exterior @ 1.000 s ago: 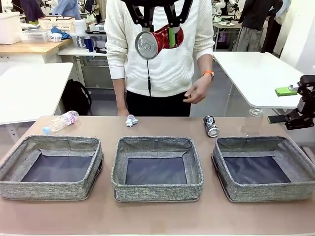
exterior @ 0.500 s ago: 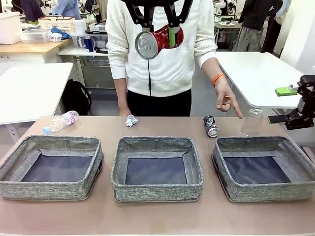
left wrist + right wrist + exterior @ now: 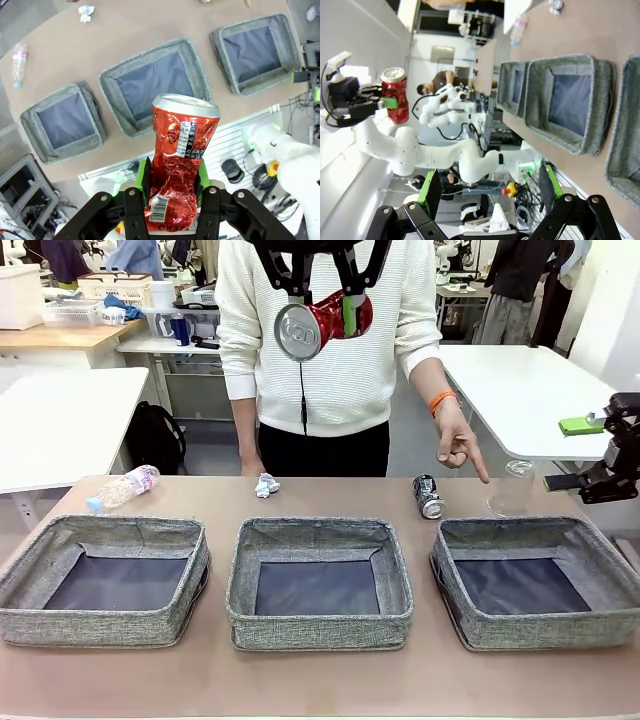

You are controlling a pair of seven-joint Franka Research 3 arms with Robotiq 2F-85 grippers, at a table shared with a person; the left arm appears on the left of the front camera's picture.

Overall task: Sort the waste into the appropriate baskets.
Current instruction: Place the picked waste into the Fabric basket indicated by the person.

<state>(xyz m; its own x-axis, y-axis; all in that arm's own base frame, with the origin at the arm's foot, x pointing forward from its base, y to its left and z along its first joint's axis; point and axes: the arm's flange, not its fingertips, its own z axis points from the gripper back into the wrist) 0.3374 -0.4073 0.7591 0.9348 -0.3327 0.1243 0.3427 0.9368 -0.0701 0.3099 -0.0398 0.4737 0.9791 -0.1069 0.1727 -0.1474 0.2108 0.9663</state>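
A white knitted sweater (image 3: 340,380) with thin ribbed lines and long sleeves is worn by the person. An orange band (image 3: 441,400) is worn on one wrist, and dark trousers (image 3: 320,452) are seen below the sweater. The left pincer (image 3: 173,175) is made of shiny black bars joined like links. Small round silver screws (image 3: 212,190) are set in its joints, and bright green pads (image 3: 144,177) are fixed inside its fingers. The right pincer (image 3: 487,187) is built the same way, with black bars, silver screws and green pads. The left arm (image 3: 415,150) is white and made of thick round pieces.
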